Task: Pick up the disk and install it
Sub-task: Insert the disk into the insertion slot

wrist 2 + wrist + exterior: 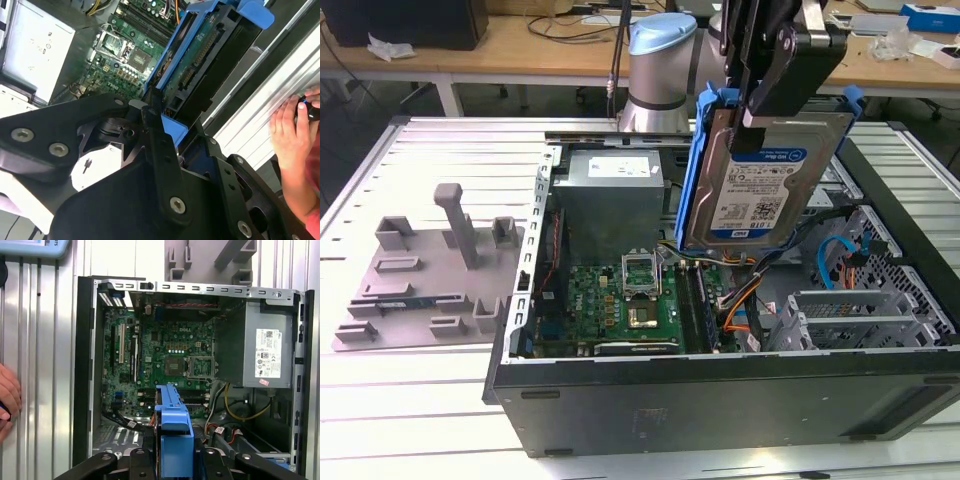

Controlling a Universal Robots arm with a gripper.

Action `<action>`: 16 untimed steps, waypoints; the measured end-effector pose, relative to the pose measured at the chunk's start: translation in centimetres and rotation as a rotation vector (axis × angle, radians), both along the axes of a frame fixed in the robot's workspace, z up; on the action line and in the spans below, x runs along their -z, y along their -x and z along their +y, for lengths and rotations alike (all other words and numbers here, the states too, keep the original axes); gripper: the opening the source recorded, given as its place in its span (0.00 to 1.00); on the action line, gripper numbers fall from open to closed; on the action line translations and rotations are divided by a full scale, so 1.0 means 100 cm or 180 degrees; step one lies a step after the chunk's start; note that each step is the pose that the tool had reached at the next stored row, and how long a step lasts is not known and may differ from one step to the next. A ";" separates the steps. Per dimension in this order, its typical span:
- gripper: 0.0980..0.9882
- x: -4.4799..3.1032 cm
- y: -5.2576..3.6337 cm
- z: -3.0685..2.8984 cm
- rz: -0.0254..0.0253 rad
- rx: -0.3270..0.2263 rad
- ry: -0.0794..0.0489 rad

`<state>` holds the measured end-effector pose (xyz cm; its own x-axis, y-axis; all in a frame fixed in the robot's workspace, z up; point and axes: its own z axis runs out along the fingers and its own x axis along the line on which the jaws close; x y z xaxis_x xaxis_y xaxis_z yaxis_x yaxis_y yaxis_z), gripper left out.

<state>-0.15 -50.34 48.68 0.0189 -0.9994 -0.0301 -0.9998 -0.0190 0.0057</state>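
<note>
Gripped tight by claw (767,112) at top edge: disk (760,195), upper right of exterior view. Long side up-down, label facing camera, over open computer case (700,400).

Main surface (400,420): pale ribbed metal, long parallel slats w/ dark grooves betw. them. Same slats in the first wrist view (45,340) and the second wrist view (280,75).

Behind it in the exterior view, a wood-topped surface (520,45) runs across the back on white legs (448,95). Its top is cluttered:
- black box (410,20) at the exterior view's left
- crumpled white wrap (388,47) just beside it
- loose cables (560,20) nr the middle
- blue box (930,17) at far right

Floor (535,100) under the wood top is dark, in shadow, no detail.

Light is even and soft, approx. overhead, w/ a mild sheen on the slats and no hard shadows.
</note>
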 end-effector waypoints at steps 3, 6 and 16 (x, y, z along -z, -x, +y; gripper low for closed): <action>0.30 0.0017 0.0001 -0.0013 -0.0004 0.0035 -0.0004; 0.30 0.0021 -0.0003 -0.0045 -0.0007 0.0060 -0.0006; 0.30 0.0024 -0.0084 -0.0148 -0.0007 0.0102 -0.0008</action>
<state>0.70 -51.82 48.43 -0.0133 -0.9994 -0.0327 -0.9999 0.0131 0.0034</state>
